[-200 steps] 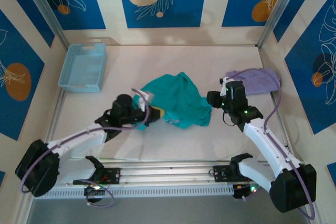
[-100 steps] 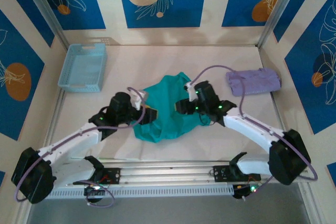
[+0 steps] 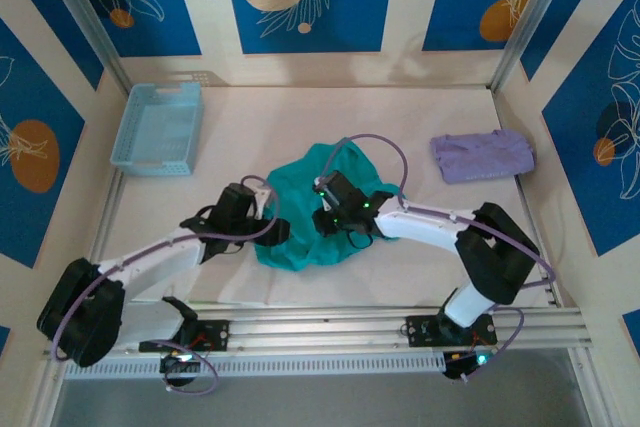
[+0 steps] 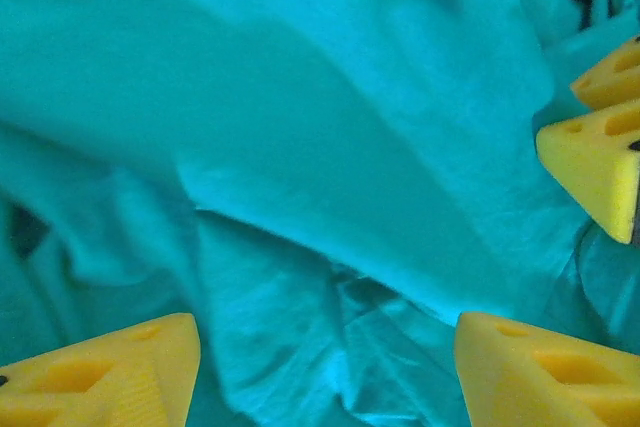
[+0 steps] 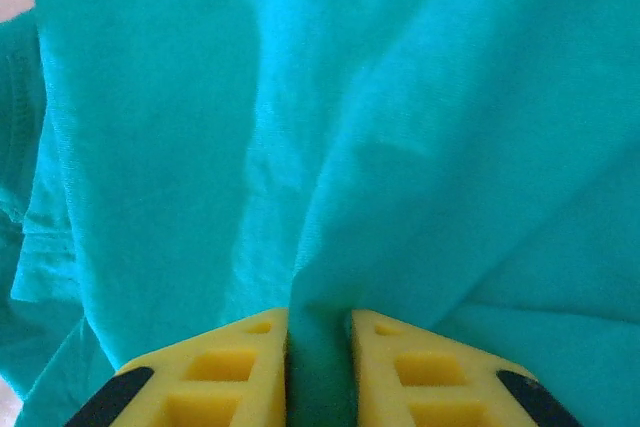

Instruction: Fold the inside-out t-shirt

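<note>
Bright even light, soft wrist-view blur

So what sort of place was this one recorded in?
Most likely a lab robot cell: a white tabletop boxed in by aluminium posts and blue printed panels, with two robot arms bolted to a rail at its near edge. A teal t-shirt and blue basket lie on it.

No words, numbers, labels or brand marks can be read in any of the views.
</note>
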You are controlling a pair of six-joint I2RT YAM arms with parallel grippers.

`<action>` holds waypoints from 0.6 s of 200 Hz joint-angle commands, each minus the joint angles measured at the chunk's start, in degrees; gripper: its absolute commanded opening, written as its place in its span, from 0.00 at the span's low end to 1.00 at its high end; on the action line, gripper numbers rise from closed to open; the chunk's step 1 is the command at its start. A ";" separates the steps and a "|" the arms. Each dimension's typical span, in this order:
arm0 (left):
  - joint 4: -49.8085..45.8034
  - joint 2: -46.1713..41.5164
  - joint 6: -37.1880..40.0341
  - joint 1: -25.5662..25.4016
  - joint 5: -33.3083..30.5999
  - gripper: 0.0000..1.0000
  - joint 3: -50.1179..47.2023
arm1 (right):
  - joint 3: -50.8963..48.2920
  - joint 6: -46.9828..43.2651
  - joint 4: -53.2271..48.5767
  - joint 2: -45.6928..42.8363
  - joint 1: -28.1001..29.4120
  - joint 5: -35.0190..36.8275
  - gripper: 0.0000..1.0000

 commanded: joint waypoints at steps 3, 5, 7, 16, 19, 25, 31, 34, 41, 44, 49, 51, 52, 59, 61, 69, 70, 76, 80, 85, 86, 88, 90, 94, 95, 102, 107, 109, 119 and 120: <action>3.91 5.57 -2.14 -0.79 4.23 0.64 3.60 | -1.91 0.48 0.15 -3.99 -0.30 1.80 0.20; 4.12 5.75 -2.35 -0.89 4.53 0.64 3.80 | -1.96 0.50 0.23 -4.04 -0.30 1.73 0.20; 4.37 6.60 -2.43 -0.91 4.66 0.63 3.99 | -2.09 0.53 0.27 -4.01 -0.30 1.69 0.20; 5.10 8.65 -3.13 -1.24 4.75 0.61 4.87 | -2.35 0.76 0.38 -4.02 -0.27 1.66 0.20; 5.16 9.31 -3.39 -1.33 4.72 0.60 5.28 | -2.50 0.80 0.38 -4.00 -0.30 1.66 0.20; 5.54 10.49 -3.87 -1.38 5.01 0.57 5.90 | -2.66 0.90 0.37 -3.96 -0.30 1.55 0.20; 6.49 11.72 -4.30 -1.39 5.59 0.54 6.36 | -2.93 1.00 0.38 -3.99 -0.30 1.52 0.20; 6.98 12.17 -4.53 -1.39 5.85 0.52 6.56 | -3.17 1.05 0.38 -4.06 -0.30 1.57 0.19; 8.13 13.22 -5.23 -1.37 6.18 0.46 7.05 | -3.71 1.22 0.39 -4.31 -0.26 1.55 0.19; 8.64 13.64 -5.41 -1.43 6.42 0.43 7.25 | -4.06 1.26 0.43 -4.49 -0.26 1.65 0.18; 9.29 14.24 -5.73 -1.42 6.94 0.38 7.75 | -4.75 1.29 0.54 -4.93 -0.22 1.64 0.18; 9.53 14.49 -5.82 -1.39 7.16 0.36 7.94 | -5.00 1.32 0.55 -5.15 -0.22 1.67 0.17; 9.64 14.51 -5.83 -1.38 7.25 0.34 8.07 | -5.15 1.34 0.59 -5.28 -0.17 1.72 0.17; 10.05 14.66 -6.06 -1.38 7.83 0.27 8.90 | -6.42 1.23 0.80 -6.43 -0.13 2.06 0.16; 10.23 14.70 -6.10 -1.41 8.02 0.24 9.15 | -6.85 1.19 0.94 -6.78 -0.13 2.23 0.16; 11.31 14.19 -6.51 -1.38 8.89 0.16 9.67 | -8.65 0.35 1.61 -8.83 -0.11 2.59 0.16; 11.46 14.10 -6.53 -1.32 9.04 0.16 9.73 | -8.86 0.24 1.69 -9.23 -0.08 2.66 0.16; 12.36 13.29 -6.94 -1.36 9.77 0.11 9.87 | -10.23 -1.05 2.58 -11.37 -0.10 2.89 0.17; 13.08 12.65 -7.24 -1.33 10.20 0.08 9.96 | -11.11 -2.06 3.29 -13.01 -0.09 2.83 0.17; 13.84 11.71 -7.82 -1.30 10.76 0.06 9.96 | -12.19 -3.62 4.24 -15.09 -0.11 2.58 0.19; 14.00 11.45 -7.89 -1.33 10.90 0.06 9.96 | -12.39 -3.90 4.46 -15.61 -0.07 2.52 0.20; 14.35 11.11 -8.10 -1.35 11.07 0.05 9.96 | -12.78 -4.64 4.98 -16.44 -0.05 2.31 0.21; 14.58 10.67 -8.37 -1.35 11.28 0.04 9.92 | -13.14 -5.24 5.50 -17.17 -0.11 1.99 0.23; 15.06 9.89 -8.83 -1.31 11.78 0.03 9.88 | -13.92 -6.75 6.75 -19.11 -0.12 1.16 0.26; 15.22 9.67 -8.97 -1.29 11.93 0.03 9.88 | -14.18 -7.18 6.99 -19.55 -0.12 0.89 0.28; 15.99 8.26 -9.87 -1.47 12.68 0.02 9.79 | -15.42 -9.69 9.40 -22.22 -0.13 -1.41 0.34; 16.44 7.28 -10.51 -1.40 13.15 0.02 9.79 | -16.07 -11.45 10.93 -23.77 -0.13 -3.16 0.38; 16.50 6.99 -10.73 -1.41 13.26 0.02 9.79 | -16.34 -11.95 11.56 -24.26 -0.13 -3.75 0.39; 16.30 5.21 -11.76 -1.42 13.66 0.01 9.83 | -16.75 -14.21 13.89 -26.11 -0.04 -6.49 0.44; 16.28 5.08 -11.88 -1.43 13.66 0.01 9.85 | -16.78 -14.34 14.08 -26.17 -0.04 -6.72 0.45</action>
